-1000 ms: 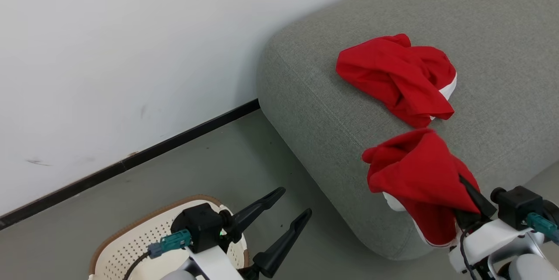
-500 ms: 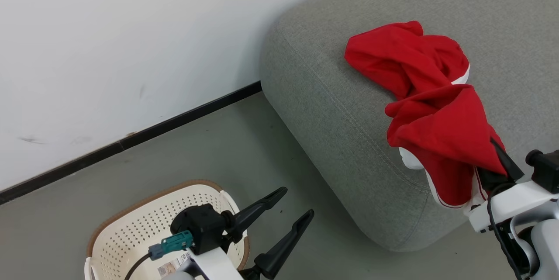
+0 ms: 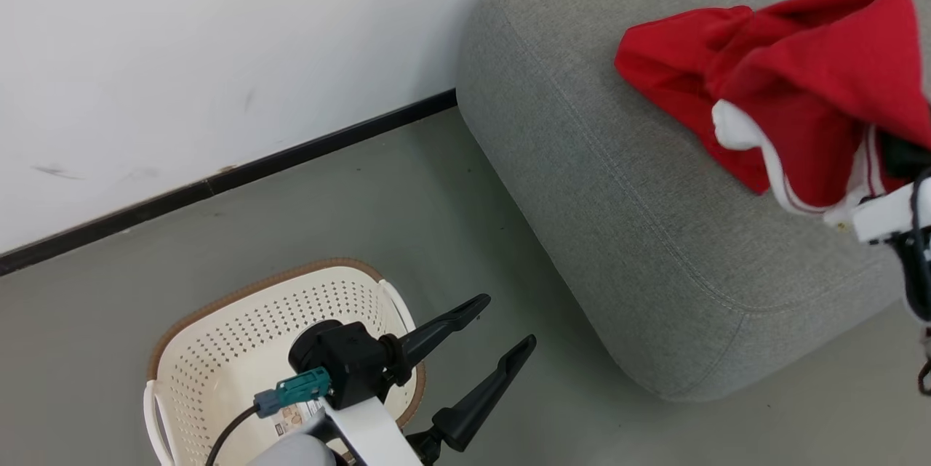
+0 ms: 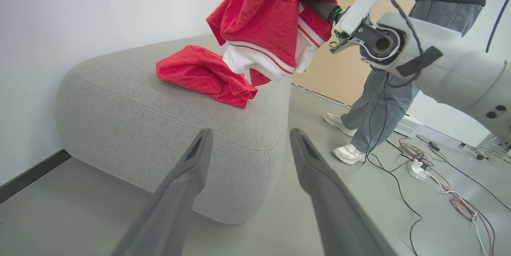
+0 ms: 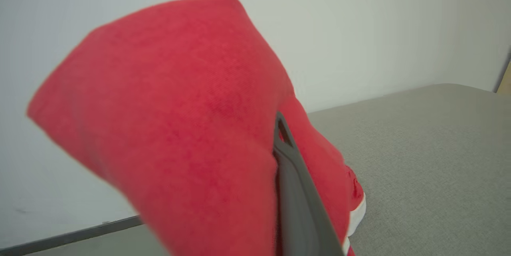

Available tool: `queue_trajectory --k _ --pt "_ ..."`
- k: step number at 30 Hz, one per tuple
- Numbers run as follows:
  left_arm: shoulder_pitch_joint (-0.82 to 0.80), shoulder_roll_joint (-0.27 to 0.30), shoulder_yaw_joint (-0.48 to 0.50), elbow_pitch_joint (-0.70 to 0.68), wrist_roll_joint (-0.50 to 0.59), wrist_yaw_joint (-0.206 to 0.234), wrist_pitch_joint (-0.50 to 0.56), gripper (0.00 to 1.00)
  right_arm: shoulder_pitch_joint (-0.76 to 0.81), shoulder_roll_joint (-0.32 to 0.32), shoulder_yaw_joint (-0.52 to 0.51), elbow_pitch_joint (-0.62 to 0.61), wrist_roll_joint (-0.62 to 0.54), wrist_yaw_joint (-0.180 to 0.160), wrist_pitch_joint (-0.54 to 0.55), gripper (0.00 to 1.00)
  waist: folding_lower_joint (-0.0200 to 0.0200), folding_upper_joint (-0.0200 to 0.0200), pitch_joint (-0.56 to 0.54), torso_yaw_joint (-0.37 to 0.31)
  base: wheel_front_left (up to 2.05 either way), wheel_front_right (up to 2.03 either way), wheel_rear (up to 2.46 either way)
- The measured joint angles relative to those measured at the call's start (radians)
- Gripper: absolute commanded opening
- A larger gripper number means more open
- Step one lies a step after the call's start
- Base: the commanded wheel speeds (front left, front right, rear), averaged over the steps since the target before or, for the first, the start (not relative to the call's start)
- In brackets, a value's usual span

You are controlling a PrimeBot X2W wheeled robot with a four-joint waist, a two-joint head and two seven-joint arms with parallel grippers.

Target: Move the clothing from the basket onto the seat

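Note:
The cream basket (image 3: 240,335) stands on the floor at lower left, and the part of its inside that I can see holds nothing. My left gripper (image 3: 507,320) hovers open beside its rim, empty. One red piece of clothing (image 3: 669,66) lies crumpled on the grey seat (image 3: 625,219). My right gripper (image 5: 279,128) is shut on a second red garment (image 3: 822,88) with white striped trim. That garment hangs over the seat, above the lying one (image 4: 199,74). The cloth drapes over the right gripper's fingers and hides one of them.
A white wall with a black baseboard (image 3: 218,182) runs behind the basket and the seat. A person's legs (image 4: 375,100) stand on the floor past the seat's far end. Cables (image 4: 431,160) trail across the floor there.
My right gripper has carried its red garment up from the seat's front edge to over the seat top, close above the lying garment. The head camera has shifted. The left gripper stays open.

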Motion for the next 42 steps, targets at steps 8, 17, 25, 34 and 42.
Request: queue_trajectory --k 8,17,25,34,42 --pt "-0.017 -0.003 -0.006 -0.011 0.000 0.000 0.018 1.00 -0.179 -0.048 -0.114 0.105 0.037 0.000 0.055 0.00 0.0000 0.0000 0.051 0.029 0.00 0.00 0.00" --pt "-0.027 -0.001 -0.010 -0.021 0.001 0.004 0.036 1.00 -0.286 -0.073 -0.185 0.209 0.023 0.000 0.083 0.00 0.0000 0.0000 0.101 0.063 0.00 0.00 0.00" --pt "-0.035 0.009 -0.011 -0.032 0.002 0.009 0.062 1.00 -0.365 -0.083 -0.227 0.286 0.015 0.000 0.097 0.00 0.0000 0.0000 0.157 0.094 0.00 0.00 0.00" --pt "-0.073 0.009 -0.012 -0.039 0.002 0.013 0.089 1.00 -0.450 -0.087 -0.239 0.328 0.013 0.000 0.097 0.00 0.0000 0.0000 0.226 0.116 0.00 0.00 0.00" --pt "-0.099 0.026 -0.002 -0.045 0.002 0.013 0.107 1.00 -0.528 -0.116 -0.245 0.349 0.005 0.000 0.089 0.00 0.0000 0.0000 0.283 0.124 0.00 0.00 0.00"
